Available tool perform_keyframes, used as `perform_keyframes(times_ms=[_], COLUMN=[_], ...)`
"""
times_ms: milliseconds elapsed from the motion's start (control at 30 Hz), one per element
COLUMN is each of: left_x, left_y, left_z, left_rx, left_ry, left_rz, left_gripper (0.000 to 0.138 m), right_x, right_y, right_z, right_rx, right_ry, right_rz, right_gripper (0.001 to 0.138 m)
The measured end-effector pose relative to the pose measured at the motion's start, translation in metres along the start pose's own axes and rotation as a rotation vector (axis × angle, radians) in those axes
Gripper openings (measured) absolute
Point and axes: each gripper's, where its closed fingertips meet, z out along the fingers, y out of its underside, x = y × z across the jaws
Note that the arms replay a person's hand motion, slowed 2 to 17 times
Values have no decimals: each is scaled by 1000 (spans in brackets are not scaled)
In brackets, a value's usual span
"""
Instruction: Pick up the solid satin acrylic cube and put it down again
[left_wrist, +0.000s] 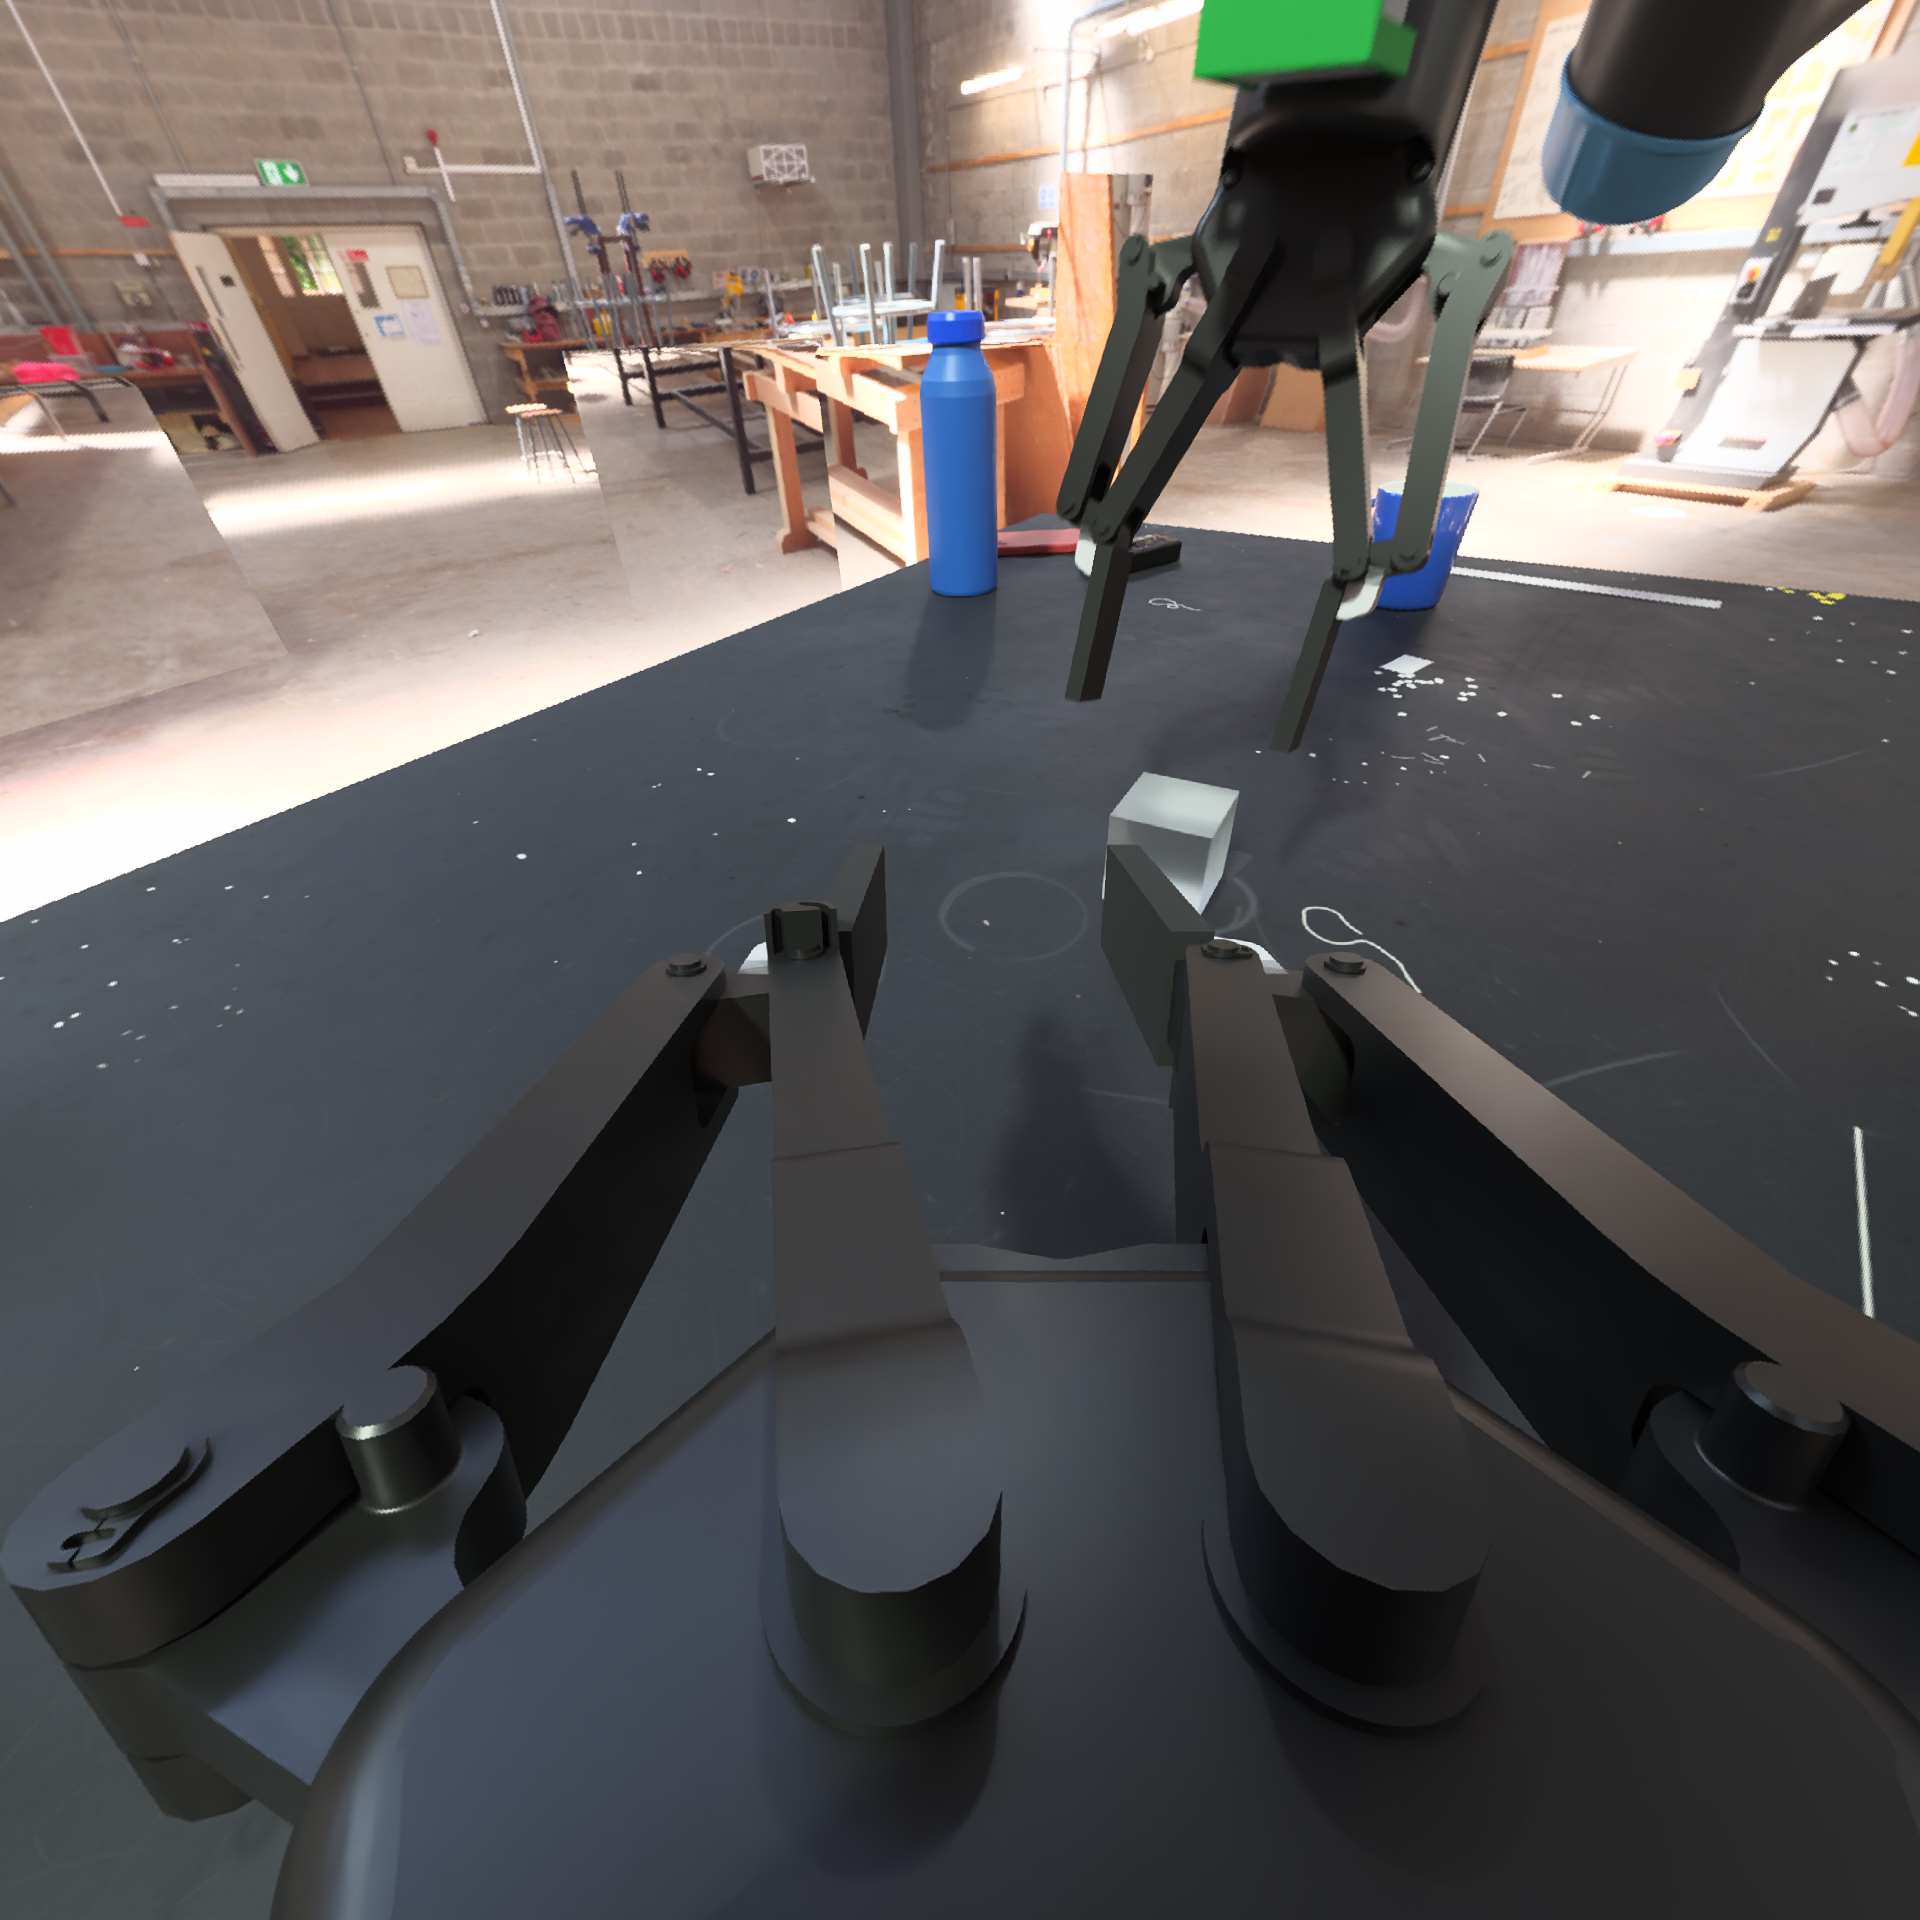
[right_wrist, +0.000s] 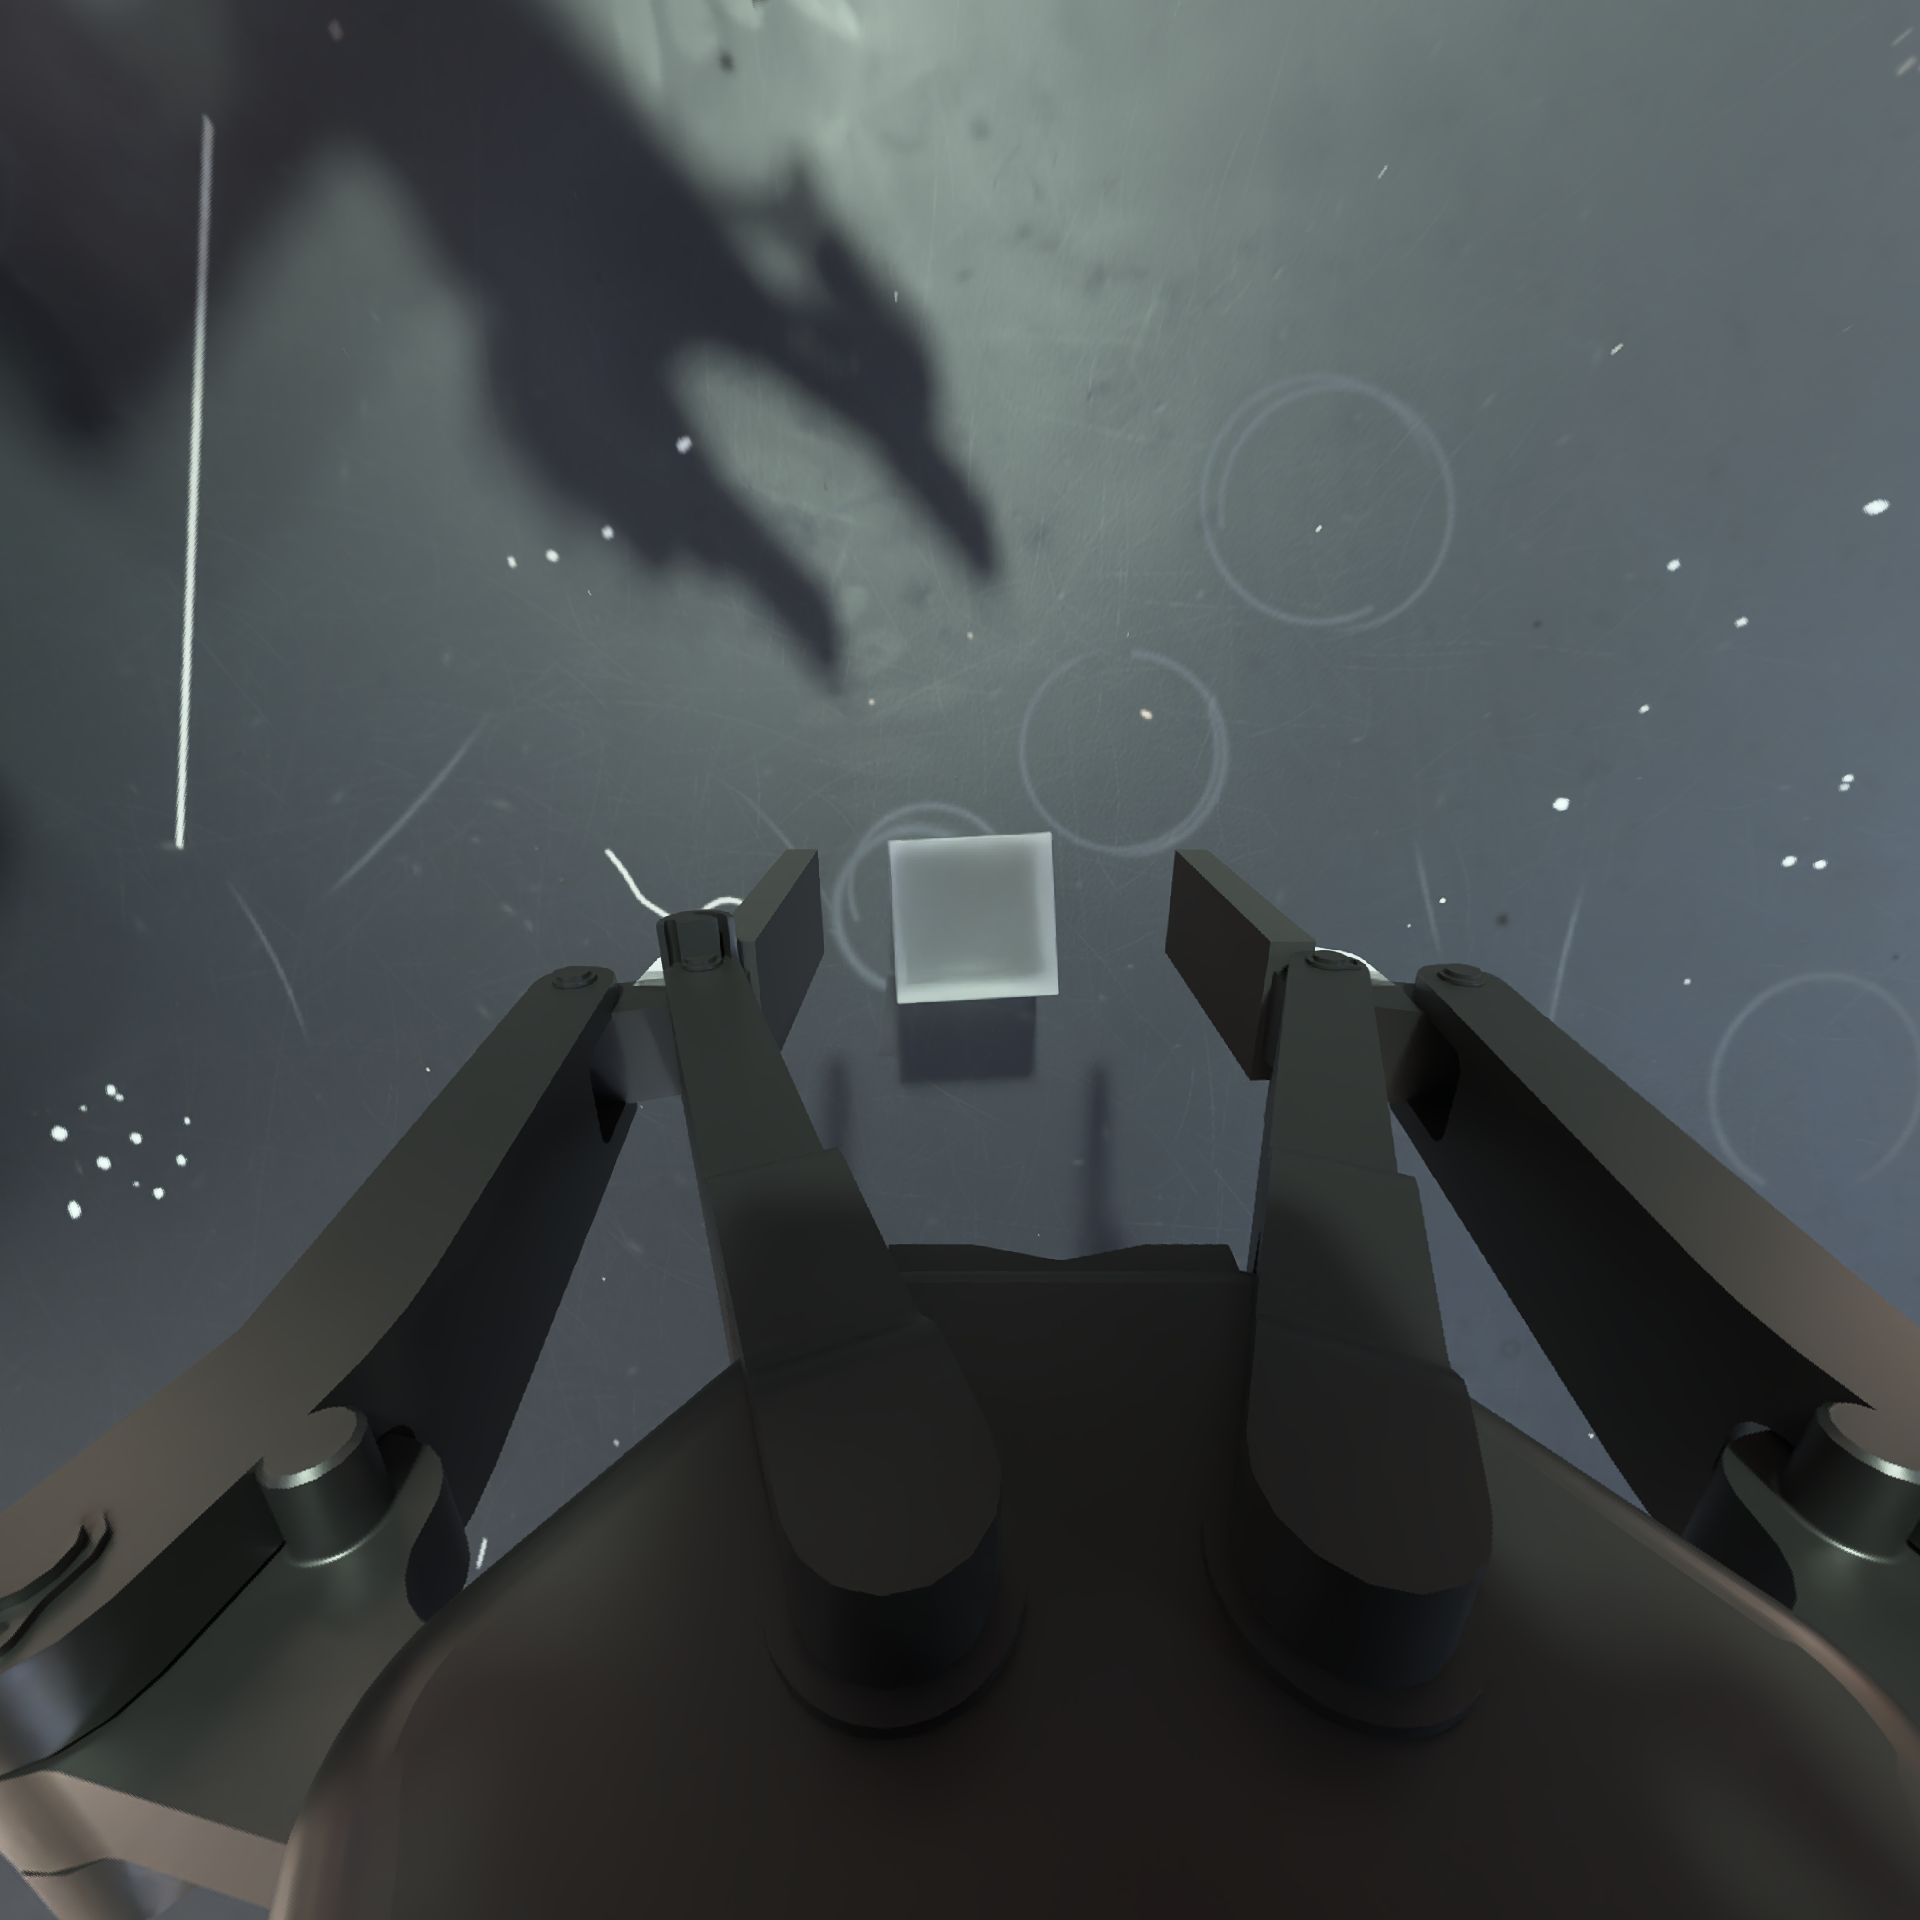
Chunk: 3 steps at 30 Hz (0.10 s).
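The satin acrylic cube (left_wrist: 1176, 837) is a small, pale, translucent block resting on the dark table (left_wrist: 520, 1039). In the right wrist view the cube (right_wrist: 971, 917) lies below and between my right gripper's open fingers, apart from both. My right gripper (right_wrist: 995, 920) hangs above it, pointing down. It also shows in the left wrist view (left_wrist: 1188, 717), open, above and just behind the cube. My left gripper (left_wrist: 992, 914) is open and empty, low over the table, with the cube just beyond its right fingertip (left_wrist: 1138, 914).
A blue bottle (left_wrist: 959, 457) stands at the far table edge. A blue cup (left_wrist: 1418, 545) stands behind the right gripper. A red flat object (left_wrist: 1039, 542) and a dark flat object (left_wrist: 1153, 549) lie near the bottle. The table edge runs along the left (left_wrist: 416, 758).
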Motion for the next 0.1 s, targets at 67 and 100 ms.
perform_keyframes(times_ms=[67,100], left_x=[1,2], left_y=[1,2], left_z=[2,2], left_rx=[-8,-11], left_ry=[7,11], left_rz=[5,8], left_gripper=[57,57], right_x=[-3,-4], right_y=[-2,-2], right_z=[-10,-14], right_rx=[65,99], right_ry=[21,33], right_rz=[8,12], right_gripper=[88,88])
